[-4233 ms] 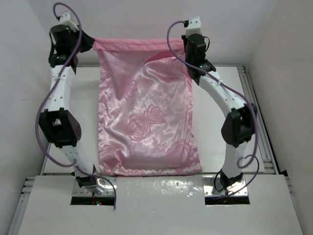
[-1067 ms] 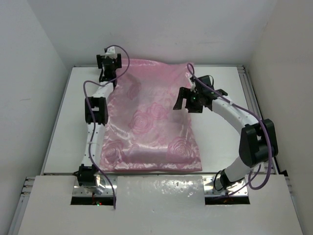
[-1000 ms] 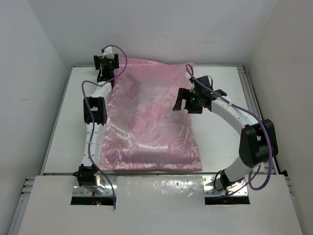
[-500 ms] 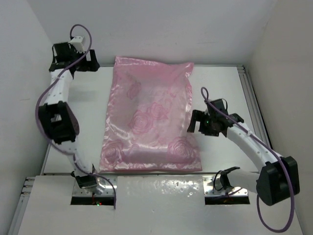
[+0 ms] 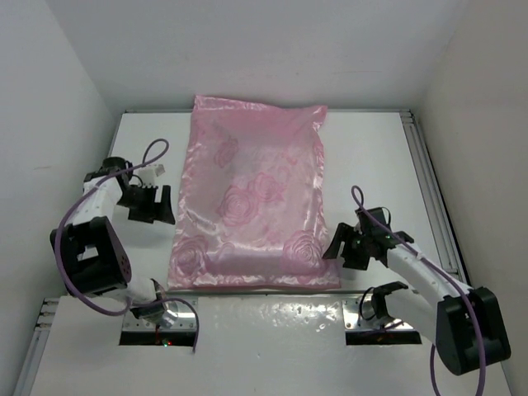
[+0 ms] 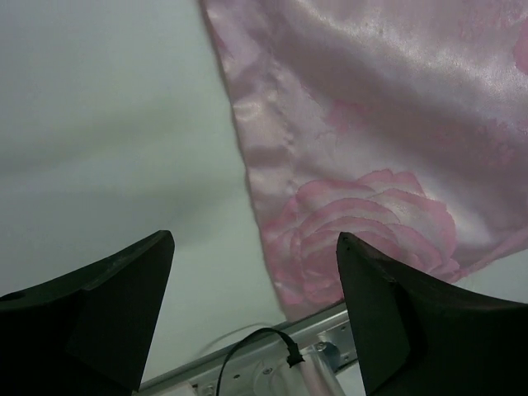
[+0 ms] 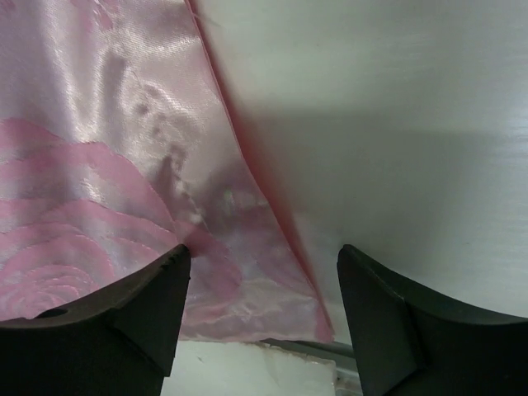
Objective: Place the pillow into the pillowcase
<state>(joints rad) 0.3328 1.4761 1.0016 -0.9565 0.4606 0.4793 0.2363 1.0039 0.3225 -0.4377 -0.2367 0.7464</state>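
Though the wide white table (image 5: 371,165) is the biggest thing, the big shiny pink cloth pillowcase with roses (image 5: 252,206) covers its middle, lying flat and a bit puffy. No pillow shows anywhere, so I think it is tucked inside and the stuffing step is about done. The black left gripper (image 6: 254,239) sits just beside the bag's left edge, fingers spread apart, holding nothing. The black right gripper (image 7: 262,249) is at the near right corner, also spread and holding nothing. Next, I think, only a little tidy-up is needed.
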